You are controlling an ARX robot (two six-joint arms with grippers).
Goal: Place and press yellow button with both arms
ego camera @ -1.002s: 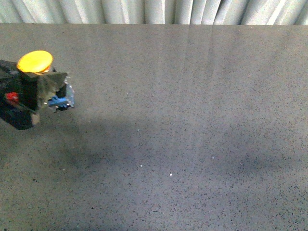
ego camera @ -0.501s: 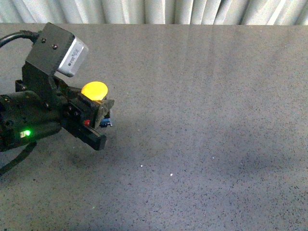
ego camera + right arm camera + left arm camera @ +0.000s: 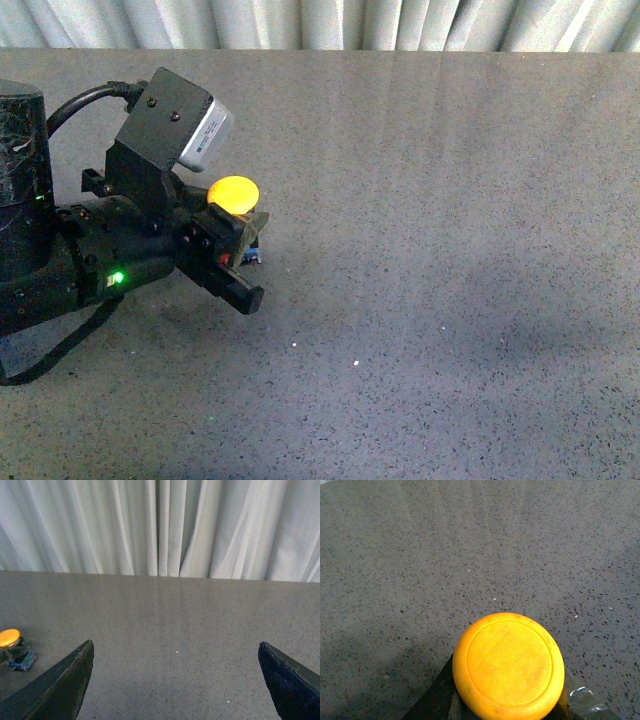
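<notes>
Yellow button [image 3: 233,192] clamped between left fingers [image 3: 232,286], right fingers [image 3: 60,685] spread wide, empty

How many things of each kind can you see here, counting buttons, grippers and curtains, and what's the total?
yellow button: 1
grippers: 2 (left gripper, right gripper)
curtain: 1
Total: 4
</notes>
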